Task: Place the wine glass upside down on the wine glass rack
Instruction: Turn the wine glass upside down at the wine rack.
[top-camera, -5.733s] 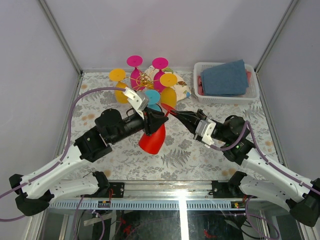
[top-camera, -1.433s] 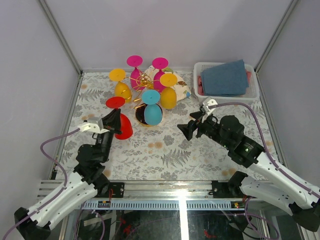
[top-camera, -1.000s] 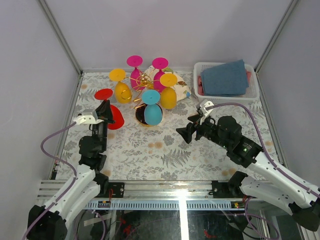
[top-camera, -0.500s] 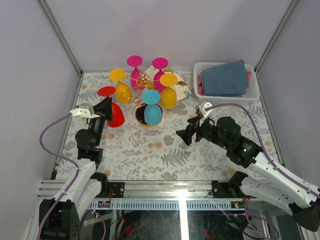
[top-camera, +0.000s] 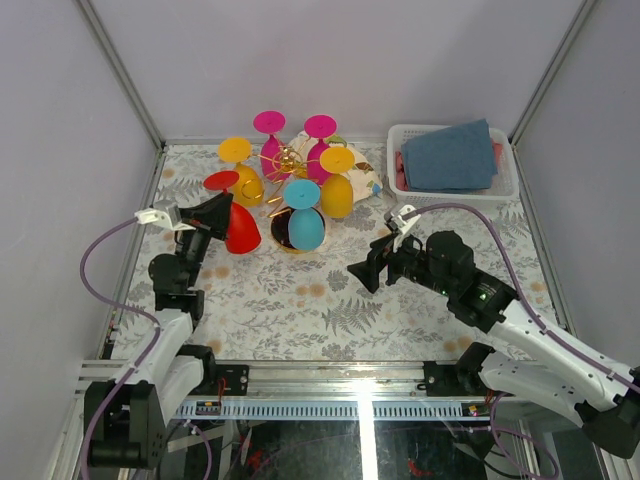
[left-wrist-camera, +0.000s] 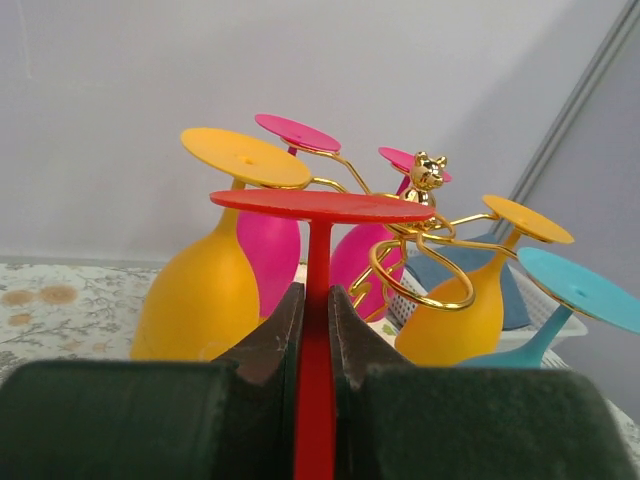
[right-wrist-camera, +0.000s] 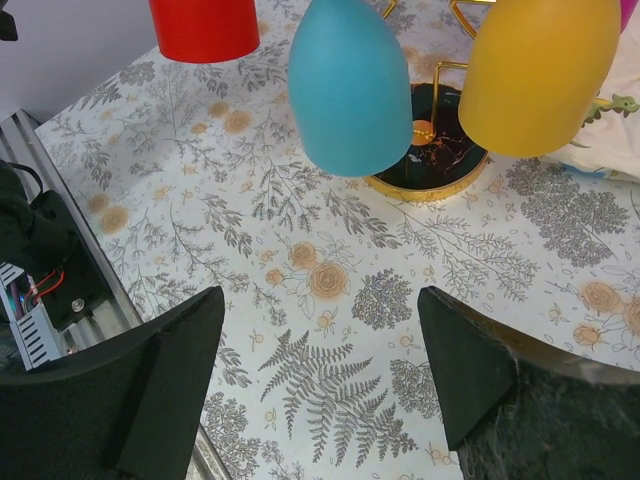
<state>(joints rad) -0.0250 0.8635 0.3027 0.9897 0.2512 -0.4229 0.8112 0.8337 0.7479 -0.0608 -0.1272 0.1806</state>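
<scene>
1. The left claw (top-camera: 207, 215) is clamped on the stem of the red glass (top-camera: 238, 230). It holds the glass upside down, foot on top, in the air at the rack's (top-camera: 288, 160) left side.
2. A few seconds ago both arms met at mid-table around this glass. The left arm has since carried it out to the left. In the last second it has swung the glass back towards the rack, so it now hangs just beside a hung yellow glass (top-camera: 243, 185).
3. The right claw (top-camera: 362, 272) has drawn back and hovers wide open, holding nothing, near the middle of the table.
4. My reading is that the hand-over is done and the hanging step is under way. The glass is not yet on the rack.
5. Only the left wrist view shows the fit. The fingers (left-wrist-camera: 275, 335) pinch the red stem (left-wrist-camera: 317, 265). The red foot sits about level with the gold loops, and an empty loop lies just right of the stem, below the rack's small gold finial (left-wrist-camera: 428, 172).
6. Only the right wrist view looks down on the table top from close up. It shows its own claw (right-wrist-camera: 320, 300) spread wide, and the blue glass (right-wrist-camera: 348, 85) hanging over the rack's black base (right-wrist-camera: 425, 188). The red bowl (right-wrist-camera: 203, 25) hangs off to the left of the base, mouth down.
</scene>
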